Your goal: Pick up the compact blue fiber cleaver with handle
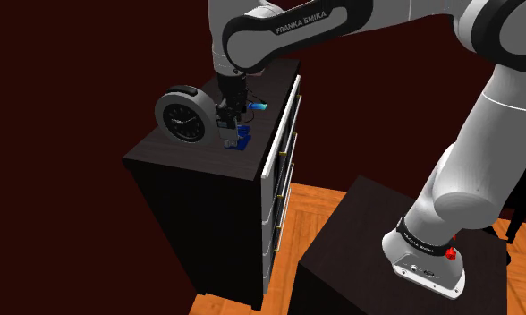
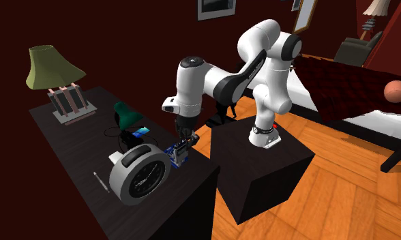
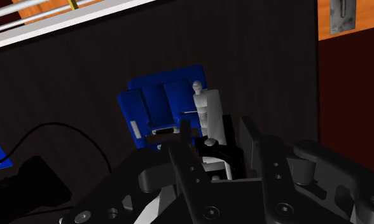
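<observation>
shoulder and second exterior views share the dresser (image 1: 188, 157) from different sides.

Lower part of cleaver (image 3: 159, 105) hidden behind claw (image 3: 209, 139).

In the shoulder view the white arm (image 1: 458, 170) rises from its base at about four o'clock and climbs toward one o'clock. It bends near the top edge and runs its forearm across toward eleven o'clock. The wrist turns downward, so the black gripper (image 1: 229, 128) points at six o'clock. In the wrist view its fingers (image 3: 180, 156) stand a little apart, clasping the pale handle of the cleaver (image 3: 155, 105).
</observation>
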